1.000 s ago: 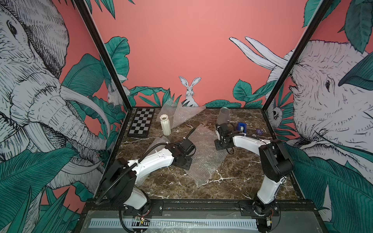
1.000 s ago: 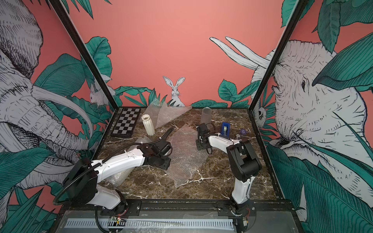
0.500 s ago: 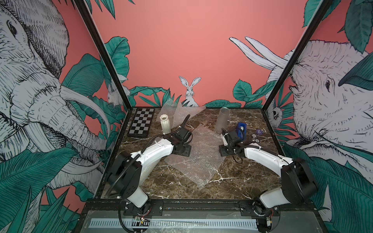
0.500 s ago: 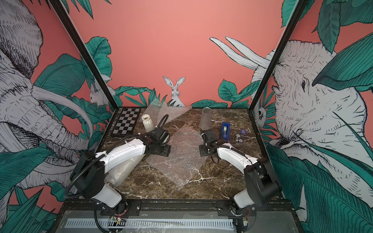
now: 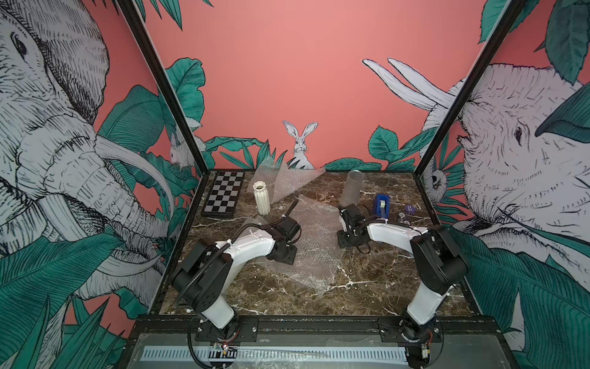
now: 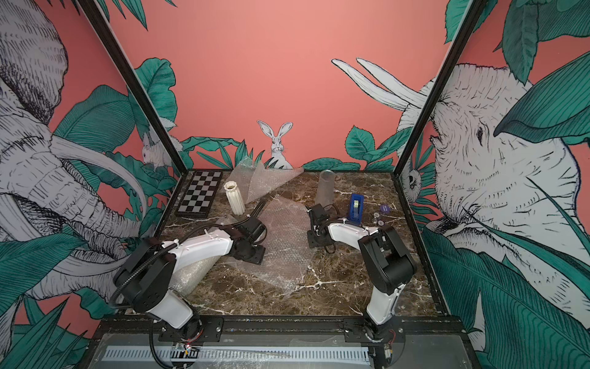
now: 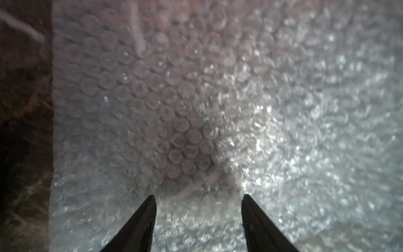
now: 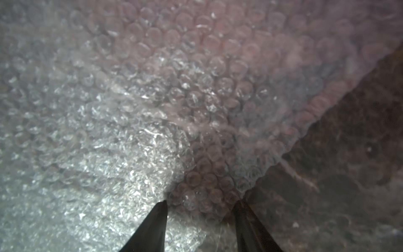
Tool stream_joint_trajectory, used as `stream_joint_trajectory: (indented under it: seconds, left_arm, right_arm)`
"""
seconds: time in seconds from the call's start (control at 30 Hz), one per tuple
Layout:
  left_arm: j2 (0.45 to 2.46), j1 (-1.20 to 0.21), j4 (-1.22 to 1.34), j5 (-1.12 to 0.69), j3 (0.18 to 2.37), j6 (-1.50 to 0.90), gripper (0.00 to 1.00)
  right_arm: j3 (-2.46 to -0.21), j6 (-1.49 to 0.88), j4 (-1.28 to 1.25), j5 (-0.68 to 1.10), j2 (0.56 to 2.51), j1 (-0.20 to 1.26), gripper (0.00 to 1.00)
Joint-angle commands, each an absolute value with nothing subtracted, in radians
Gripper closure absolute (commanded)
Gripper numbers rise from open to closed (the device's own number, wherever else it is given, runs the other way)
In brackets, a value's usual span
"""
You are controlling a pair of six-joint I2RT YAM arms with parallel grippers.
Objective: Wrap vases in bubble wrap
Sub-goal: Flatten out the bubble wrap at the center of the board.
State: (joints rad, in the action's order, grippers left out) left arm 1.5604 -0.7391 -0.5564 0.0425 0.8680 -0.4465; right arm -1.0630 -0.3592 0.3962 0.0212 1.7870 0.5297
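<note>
A sheet of bubble wrap [image 5: 316,246] [image 6: 284,249] lies flat mid-table. My left gripper [image 5: 284,257] [image 7: 198,196] points down onto its left part, jaws open, with only the bubble wrap [image 7: 196,98] under them. At the sheet's right edge my right gripper [image 5: 344,241] [image 8: 201,201] is open too, straddling the rim of the bubble wrap [image 8: 152,98]. A white fluted vase [image 5: 261,198] [image 6: 235,198] stands upright behind the left arm. Behind the right arm stands a clear glass vase [image 5: 351,190] [image 6: 325,188].
A chequered board [image 5: 223,195] lies at the back left, with more bubble wrap sheets [image 5: 287,179] leaning at the back wall. A blue tape dispenser [image 5: 382,204] and small round things [image 5: 405,214] sit back right. A rolled bubble wrap bundle [image 6: 191,274] lies under the left arm.
The left gripper reached towards the back, then drew forward again over the sheet, its jaws wider than before. The right arm's elbow swung outwards and came back.
</note>
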Motion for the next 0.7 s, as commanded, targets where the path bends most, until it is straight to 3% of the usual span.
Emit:
stream_joint_trajectory:
  seconds: [0.0, 0.2, 0.33, 0.67]
  left_arm:
    - [1.491, -0.807, -0.571, 0.068, 0.801, -0.541, 0.37]
    - [1.405, -0.893, -0.439, 0.037, 0.694, -0.66, 0.36]
    - [1.425, -0.897, -0.388, 0.016, 0.736, -0.65, 0.36]
    - [1.385, -0.897, -0.315, -0.015, 0.785, -0.614, 0.33]
  right_arm:
    - [-1.137, -0.286, 0.412, -0.029, 1.844, 0.527, 0.47]
    - [-1.286, -0.215, 0.443, -0.036, 1.941, 0.519, 0.45]
    - [-1.355, -0.19, 0.448, -0.027, 1.943, 0.508, 0.41]
    - [-1.172, -0.115, 0.319, 0.02, 1.61, 0.466, 0.27]
